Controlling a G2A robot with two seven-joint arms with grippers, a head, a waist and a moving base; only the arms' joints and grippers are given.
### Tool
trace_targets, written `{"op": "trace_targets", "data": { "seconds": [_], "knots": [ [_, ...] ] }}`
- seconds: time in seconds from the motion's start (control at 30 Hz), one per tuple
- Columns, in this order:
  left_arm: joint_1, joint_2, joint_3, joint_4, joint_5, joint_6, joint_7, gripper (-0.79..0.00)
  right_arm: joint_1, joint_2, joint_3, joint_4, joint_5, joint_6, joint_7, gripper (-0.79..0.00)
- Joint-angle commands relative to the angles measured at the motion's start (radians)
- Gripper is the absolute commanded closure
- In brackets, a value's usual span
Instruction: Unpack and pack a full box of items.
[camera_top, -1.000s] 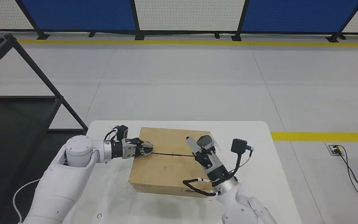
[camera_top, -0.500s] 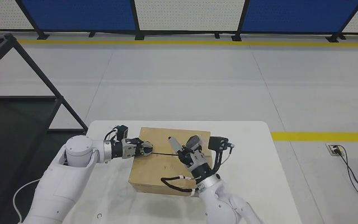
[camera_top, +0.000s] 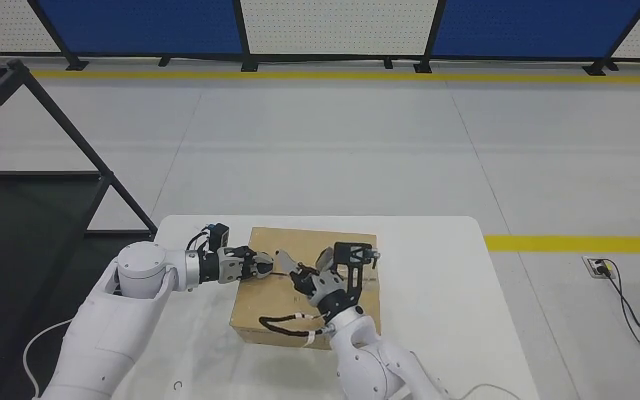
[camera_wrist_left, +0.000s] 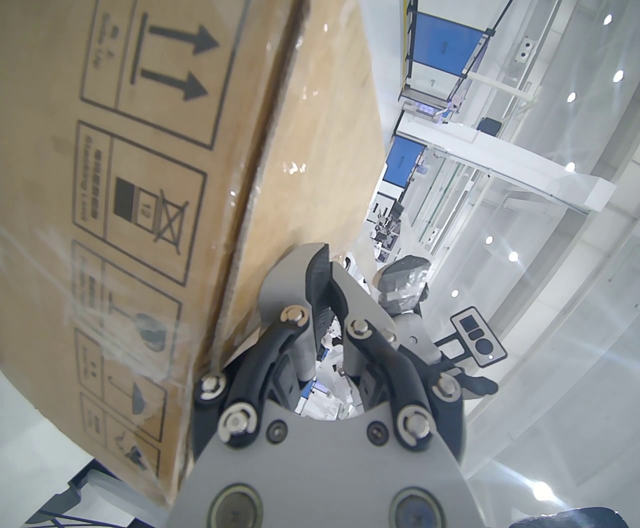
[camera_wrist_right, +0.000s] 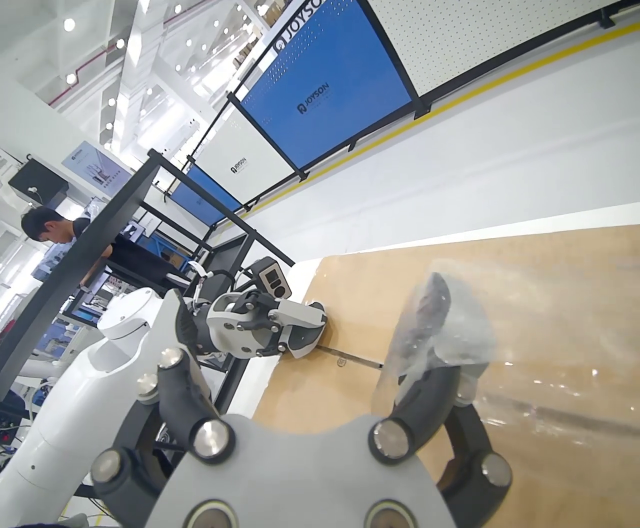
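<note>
Cardboard box (camera_top: 258, 298) closed, seam taped, on table (camera_top: 450, 300)

- The box (camera_top: 262, 300) occupies the middle of the worktop (camera_top: 440, 290); bare worktop lies to its right.
- The left end effector (camera_top: 266, 267) and the right end effector (camera_top: 303, 268) crowd the box's top seam, near each other.
- A black rack frame (camera_top: 72, 133) stands beyond the worktop's left side.

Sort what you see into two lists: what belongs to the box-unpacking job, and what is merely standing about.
Belongs to the job: cardboard box; left gripper at its taped seam; right gripper over its top; white table.

Standing about: black rack; partition panels; yellow floor line; floor socket.
</note>
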Motion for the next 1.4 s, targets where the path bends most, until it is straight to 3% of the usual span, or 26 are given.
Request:
{"op": "trace_targets", "data": {
  "seconds": [0.0, 0.77, 1.37],
  "knots": [
    [0.000, 0.000, 0.000, 0.000, 0.000, 0.000, 0.000, 0.000, 0.003, -0.006, -0.004, 0.008, -0.003, -0.002, -0.005, -0.785],
    [0.000, 0.000, 0.000, 0.000, 0.000, 0.000, 0.000, 0.000, 0.048, -0.083, -0.036, 0.093, -0.036, 0.008, -0.037, -0.785],
    [0.000, 0.000, 0.000, 0.000, 0.000, 0.000, 0.000, 0.000, 0.042, -0.118, -0.023, 0.119, -0.104, -0.012, -0.012, -0.785]
  ]
}}
